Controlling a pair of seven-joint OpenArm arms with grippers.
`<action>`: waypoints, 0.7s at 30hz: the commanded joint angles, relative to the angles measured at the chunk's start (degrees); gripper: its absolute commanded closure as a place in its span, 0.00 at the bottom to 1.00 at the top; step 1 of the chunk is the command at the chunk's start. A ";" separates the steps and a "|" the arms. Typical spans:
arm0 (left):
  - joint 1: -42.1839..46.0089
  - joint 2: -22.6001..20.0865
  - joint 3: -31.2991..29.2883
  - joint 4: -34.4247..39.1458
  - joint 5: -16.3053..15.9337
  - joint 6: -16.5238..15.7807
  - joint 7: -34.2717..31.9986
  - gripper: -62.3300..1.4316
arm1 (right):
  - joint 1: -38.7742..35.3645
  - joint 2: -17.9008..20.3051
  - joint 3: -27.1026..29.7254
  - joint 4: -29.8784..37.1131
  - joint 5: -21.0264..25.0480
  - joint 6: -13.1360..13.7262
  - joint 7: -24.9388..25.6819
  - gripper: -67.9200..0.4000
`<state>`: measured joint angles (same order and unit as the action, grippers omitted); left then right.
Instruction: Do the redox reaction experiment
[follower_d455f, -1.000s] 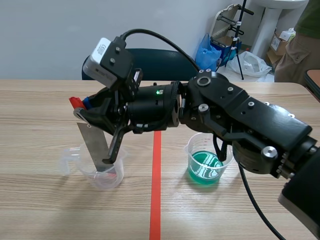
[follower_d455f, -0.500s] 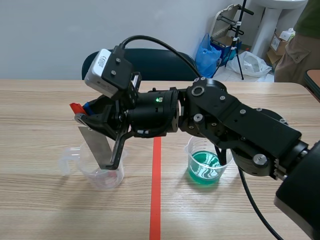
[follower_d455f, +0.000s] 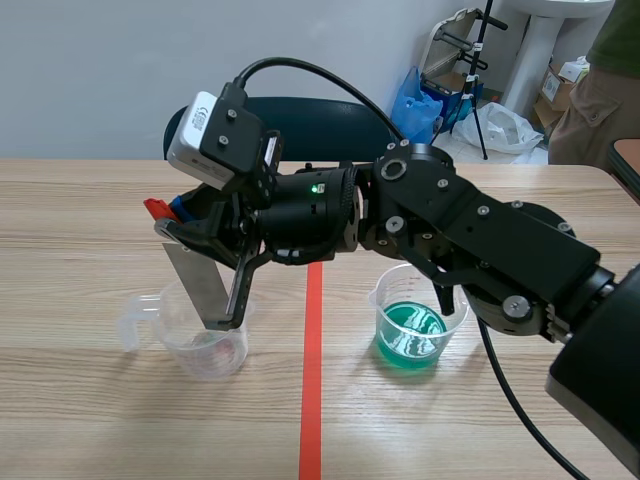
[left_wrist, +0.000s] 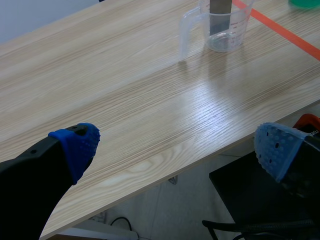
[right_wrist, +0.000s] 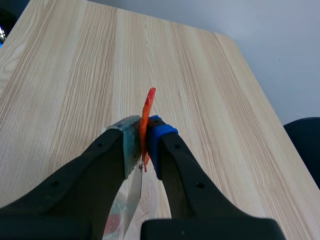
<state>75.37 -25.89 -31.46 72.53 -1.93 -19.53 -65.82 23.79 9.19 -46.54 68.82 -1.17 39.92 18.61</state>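
My right gripper (follower_d455f: 196, 232) reaches across from the right and is shut on a grey metal strip (follower_d455f: 203, 285) with an orange-red tab (follower_d455f: 154, 208) at its top. The strip slants down into a clear beaker (follower_d455f: 205, 345) left of the tape line, its lower end inside the cup. In the right wrist view the strip (right_wrist: 131, 145) and the tab (right_wrist: 148, 107) sit pinched in the right gripper (right_wrist: 144, 145). A second beaker (follower_d455f: 412, 325) holds green liquid, under the right arm. My left gripper (left_wrist: 175, 150) hangs open past the table's near edge, far from the clear beaker (left_wrist: 222, 30).
A red tape line (follower_d455f: 312, 390) runs down the table between the two beakers. A dark chair (follower_d455f: 330, 125) stands behind the table. Bags and a person's side (follower_d455f: 590, 90) are at the back right, off the table.
The right gripper has shifted slightly and the strip's lower end has risen a little inside the clear beaker. The grip is unchanged.
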 joint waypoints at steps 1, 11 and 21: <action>0.07 0.28 -0.15 0.61 -0.42 -0.11 -0.63 0.00 | 1.07 -0.31 -0.02 0.48 0.24 0.00 0.85 0.99; 0.07 0.28 -0.15 0.61 -0.42 -0.11 -0.63 0.00 | 0.98 -0.31 -0.02 0.48 0.24 0.00 0.85 0.98; 0.07 0.28 -0.15 0.61 -0.42 -0.11 -0.63 0.00 | 0.98 -0.31 -0.02 0.48 0.24 0.02 0.83 0.98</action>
<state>75.37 -25.89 -31.46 72.53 -1.93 -19.53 -65.82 23.77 9.19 -46.54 68.82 -1.56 39.92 18.61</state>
